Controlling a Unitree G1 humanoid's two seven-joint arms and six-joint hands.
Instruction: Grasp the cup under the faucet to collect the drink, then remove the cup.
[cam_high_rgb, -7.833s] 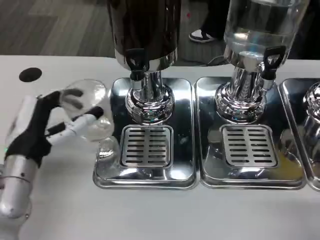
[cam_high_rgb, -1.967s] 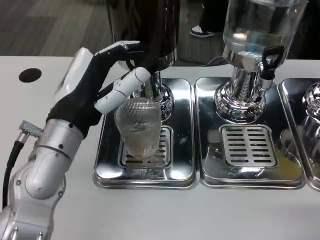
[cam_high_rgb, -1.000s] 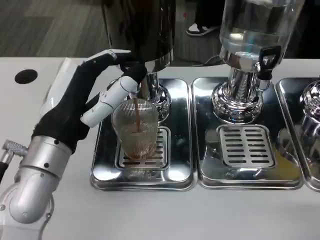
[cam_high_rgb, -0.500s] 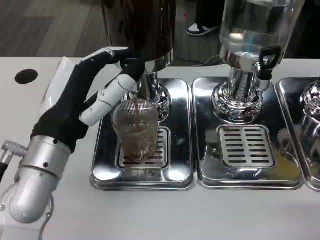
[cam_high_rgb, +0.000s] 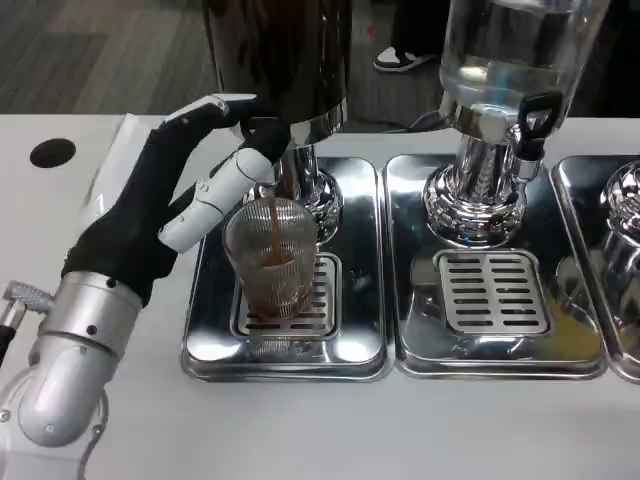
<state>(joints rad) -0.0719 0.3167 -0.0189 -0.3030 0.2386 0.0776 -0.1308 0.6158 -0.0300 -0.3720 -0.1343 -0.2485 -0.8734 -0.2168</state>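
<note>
We keep cup (cam_high_rgb: 272, 262) on grate (cam_high_rgb: 322, 298) under tap (cam_high_rgb: 272, 135) so brown drink lands inside. Left hand (cam_high_rgb: 165, 200) reaches tap, fingers spread, maybe pressing; grip: cannot tell.

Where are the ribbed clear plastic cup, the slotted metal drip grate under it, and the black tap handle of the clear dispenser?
ribbed clear plastic cup (cam_high_rgb: 272, 262), head view, on its ribbed side wall.
slotted metal drip grate (cam_high_rgb: 322, 298), head view, on the bare slots right of the cup.
black tap handle (cam_high_rgb: 528, 118), head view, on the lever's middle.
</note>
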